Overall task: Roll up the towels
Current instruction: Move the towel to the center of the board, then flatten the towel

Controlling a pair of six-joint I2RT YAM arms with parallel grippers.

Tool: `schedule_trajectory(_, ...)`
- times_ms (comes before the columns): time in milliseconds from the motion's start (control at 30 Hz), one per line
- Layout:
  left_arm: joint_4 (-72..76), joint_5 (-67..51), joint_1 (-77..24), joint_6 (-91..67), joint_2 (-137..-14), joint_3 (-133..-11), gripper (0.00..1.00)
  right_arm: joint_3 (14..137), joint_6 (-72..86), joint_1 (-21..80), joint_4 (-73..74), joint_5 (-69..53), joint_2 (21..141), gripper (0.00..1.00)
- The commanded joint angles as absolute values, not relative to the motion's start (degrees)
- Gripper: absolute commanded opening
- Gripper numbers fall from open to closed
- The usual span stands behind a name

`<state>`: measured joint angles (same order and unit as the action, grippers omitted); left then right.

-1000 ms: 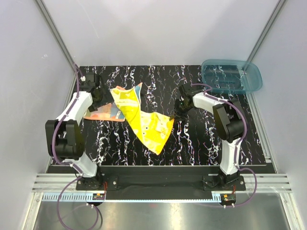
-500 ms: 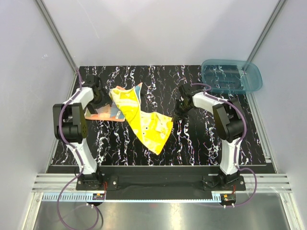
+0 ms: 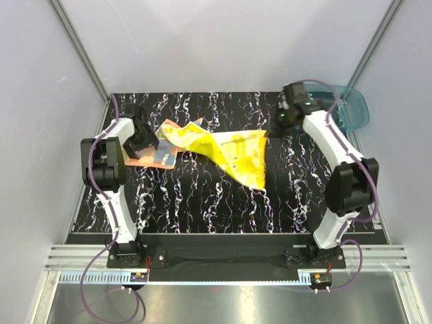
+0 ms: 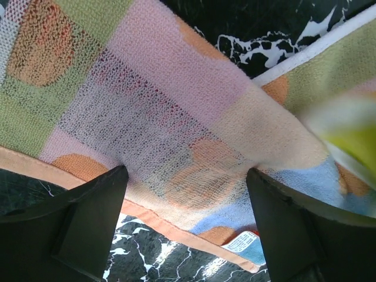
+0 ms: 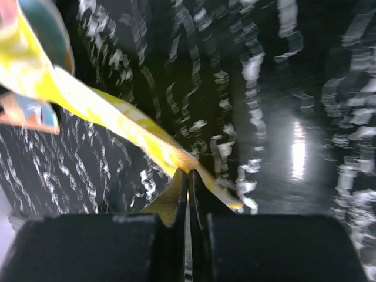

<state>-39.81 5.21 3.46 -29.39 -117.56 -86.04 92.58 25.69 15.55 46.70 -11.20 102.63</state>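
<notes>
The right gripper (image 3: 275, 128) has swung toward the translucent teal plastic bin (image 3: 356, 111), clamped on a corner of the bright yellow cloth towel (image 3: 233, 152) now stretched across the black marbled mat (image 3: 202, 202), while the left gripper (image 3: 142, 140) gapes wide over the orange patchwork towel (image 4: 176, 117).

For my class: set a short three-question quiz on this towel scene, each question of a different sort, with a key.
1. Complete: the bin stands at the table's far ___ corner.
2. True or false: the right pincer is shut on the yellow towel.
3. The open left pincer is over: A) the bin B) the orange towel C) bare table only.
Key: 1 right; 2 true; 3 B.
</notes>
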Motion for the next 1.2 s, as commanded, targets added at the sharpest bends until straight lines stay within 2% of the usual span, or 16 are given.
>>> schedule_trajectory(0, -41.4, 7.9, 6.0, -29.1, -120.4, -87.4, 0.88, 95.2, 22.4, 9.6, 53.4, -7.0, 98.2, 0.0)
schedule_trajectory(233, -44.5, 9.2, 13.4, -29.7, -122.0, -90.8, 0.88, 92.4, 23.1, 6.6, 54.6, -3.5, 95.1, 0.0)
schedule_trajectory(300, -44.6, 7.7, 15.2, -30.2, -121.9, -91.1, 0.83, 91.9, 23.0, 6.5, 55.6, -2.3, 95.6, 0.0)
schedule_trajectory(467, -41.0, 8.6, 14.2, -30.9, -113.7, -86.3, 0.83, 90.4, 22.8, 6.5, 55.3, -3.3, 95.5, 0.0)
schedule_trajectory(633, -38.7, 12.1, 4.1, -28.7, -105.7, -85.4, 0.85, 89.7, 22.9, 6.5, 55.3, -3.8, 95.1, 0.0)
schedule_trajectory(767, -37.2, 7.4, -4.9, -25.8, -104.3, -88.1, 0.87, 89.5, 23.5, 6.5, 55.0, -5.1, 94.7, 0.0)
schedule_trajectory(933, -37.3, 1.2, -15.8, -22.9, -110.7, -96.6, 0.87, 88.8, 24.3, 6.5, 54.9, -7.2, 94.2, 0.0)
schedule_trajectory(1167, -38.1, -6.1, -24.6, -23.1, -122.8, -106.2, 0.87, 86.9, 24.4, 6.5, 54.6, -7.6, 93.6, 0.0)
